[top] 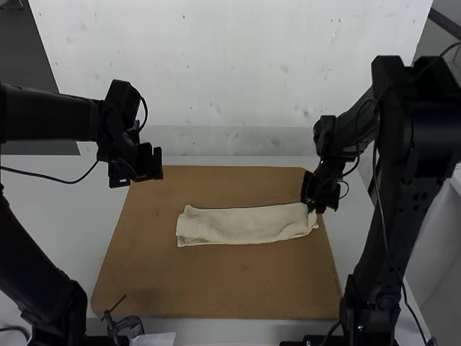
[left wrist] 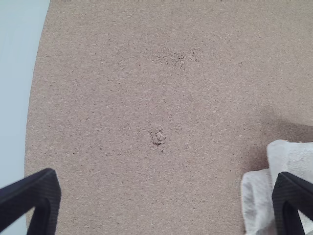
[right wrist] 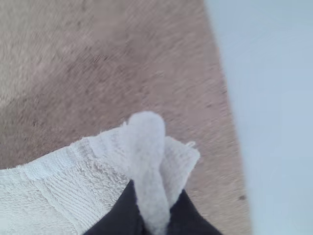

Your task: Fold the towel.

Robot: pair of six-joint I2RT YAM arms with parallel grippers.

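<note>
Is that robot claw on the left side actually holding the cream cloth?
No, the left arm's black gripper has its fingers wide apart, with bare brown board between them.

1. A brown, flat board (top: 216, 285) with rounded corners lies on the white table (top: 79, 231).
2. The left wrist view shows a small chipped pit (left wrist: 158, 138) in the board's surface.
3. Taking the board as the clock in the high view, a metal clamp (top: 130, 324) stands near 7:30.
4. A pale flat sheet (top: 155, 339) lies just beside it, around seven o'clock.
</note>
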